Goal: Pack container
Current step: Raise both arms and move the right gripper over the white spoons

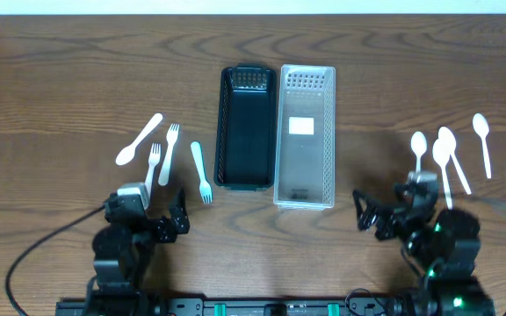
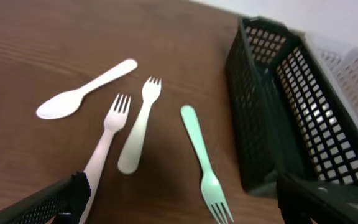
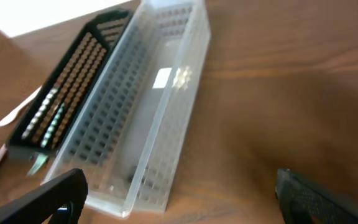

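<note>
Left end effector (image 1: pixel 172 221): fingers (image 2: pixel 67 196) spread wide with nothing between them. It sits at the near left edge of the surface (image 1: pixel 60 70).
Right end effector (image 1: pixel 369 215): fingers (image 3: pixel 55 193) also spread wide and holding nothing. It sits at the near right, pointing toward the near end of the clear basket.
Green fork (image 1: pixel 201 172): lies flat just beyond the left end effector, with its tines toward the robot. It is just beside the black basket's left wall, not touching it.
Pale forks (image 1: pixel 169 154): two lie side by side to the left of the green fork, with their tines away from the robot.
Left spoon (image 1: pixel 139 140): white and lying at an angle, the outermost piece of the left group.
Right spoons (image 1: pixel 482 140): white and lying flat beyond the right end effector. Two in the middle overlap; one lies apart at the far right.
Black basket (image 1: pixel 220 132): a long mesh container at the centre, set lengthwise away from the robot.
Clear basket (image 1: pixel 332 132): the same shape, with its long side against the black basket's right wall.
Label (image 1: pixel 301 125): a white rectangle on the clear basket's floor.
</note>
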You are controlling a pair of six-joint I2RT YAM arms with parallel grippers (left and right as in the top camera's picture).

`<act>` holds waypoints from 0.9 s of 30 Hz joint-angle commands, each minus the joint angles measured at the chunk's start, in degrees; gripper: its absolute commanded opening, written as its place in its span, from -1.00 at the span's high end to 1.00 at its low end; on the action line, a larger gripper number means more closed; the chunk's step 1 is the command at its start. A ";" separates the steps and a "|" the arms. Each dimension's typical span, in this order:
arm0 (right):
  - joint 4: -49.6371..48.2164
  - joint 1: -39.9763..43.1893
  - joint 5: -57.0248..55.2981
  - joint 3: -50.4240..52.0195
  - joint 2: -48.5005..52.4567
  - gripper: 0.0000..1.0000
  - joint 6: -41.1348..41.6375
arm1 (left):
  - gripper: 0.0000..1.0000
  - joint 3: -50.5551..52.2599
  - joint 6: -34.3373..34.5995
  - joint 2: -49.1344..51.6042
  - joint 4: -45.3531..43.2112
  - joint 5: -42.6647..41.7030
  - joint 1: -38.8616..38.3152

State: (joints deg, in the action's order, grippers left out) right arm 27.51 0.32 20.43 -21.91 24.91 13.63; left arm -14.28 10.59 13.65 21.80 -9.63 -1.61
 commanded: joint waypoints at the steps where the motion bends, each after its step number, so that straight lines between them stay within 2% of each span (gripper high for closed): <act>1: 0.22 0.42 -6.84 -8.31 9.92 -0.98 -2.14 | -0.96 -9.57 0.42 8.26 0.35 1.99 0.22; 5: 2.03 1.40 -8.41 -18.91 23.17 -0.98 -3.50 | -0.96 -22.08 -1.86 20.68 4.44 3.17 0.31; 11: 10.69 2.08 -5.68 -35.47 39.45 -0.98 -4.37 | -0.96 -44.13 -8.17 41.13 17.53 6.27 0.33; 16: 11.67 3.91 -8.13 -38.29 45.16 -0.99 -6.43 | -0.96 -56.81 -11.93 53.59 24.50 6.27 0.37; 21: 14.27 8.02 -15.54 -38.32 52.89 -0.94 -6.25 | -0.96 -59.69 -15.93 59.30 23.67 6.29 0.37; 27: 13.79 11.89 -21.07 -38.42 61.59 -0.87 -5.55 | -0.96 -59.69 -24.17 60.37 22.25 6.29 0.37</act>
State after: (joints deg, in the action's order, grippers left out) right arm 41.76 10.79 3.53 -59.53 84.03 8.29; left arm -72.73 -7.66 74.19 44.27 -4.08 -1.54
